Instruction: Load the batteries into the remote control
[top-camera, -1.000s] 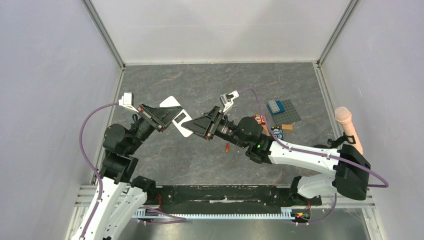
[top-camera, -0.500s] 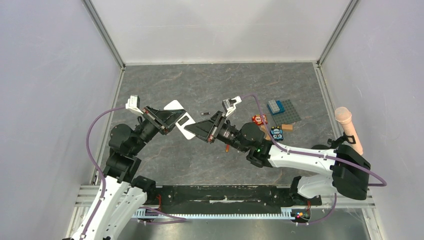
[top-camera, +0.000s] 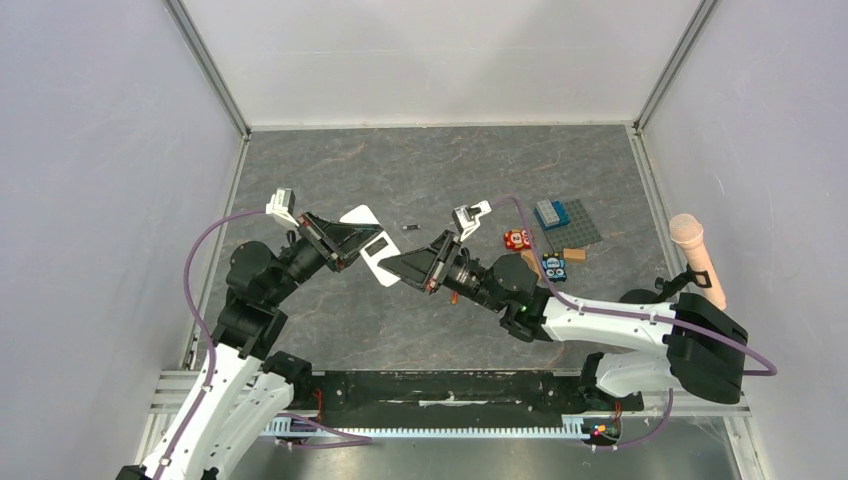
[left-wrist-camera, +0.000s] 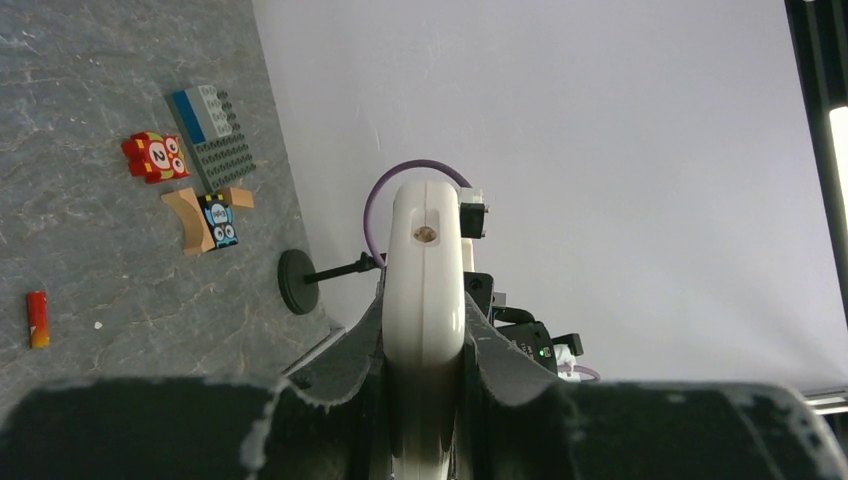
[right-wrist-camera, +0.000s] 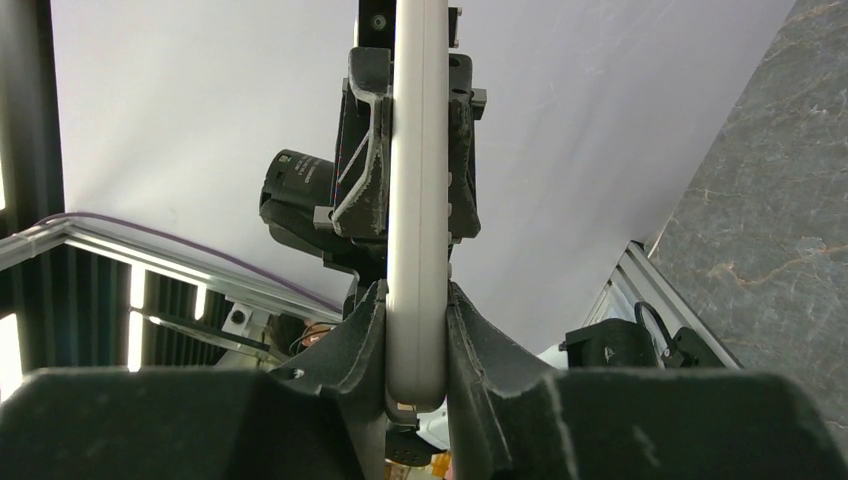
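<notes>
left gripper (top-camera: 353, 242) and right gripper (top-camera: 404, 266) both pinch remote control (top-camera: 380, 262) from opposite edges, bay side up between them; dark battery (top-camera: 408, 227), orange battery (left-wrist-camera: 38, 320) lie loose, nearer right arm

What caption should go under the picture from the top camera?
Left fingers and right fingers pinch the white remote control between the two arms.

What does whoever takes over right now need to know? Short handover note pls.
Left pincer: shut on the remote control, which is held off the table.
Right pincer: shut on the remote's other end.
Loose on the table: dark battery beyond the remote, orange-red battery on its near side.
Done: remote lifted; a dark opening on it looks like the open bay.
Left: seat both batteries; one pincer must let go first.
</notes>
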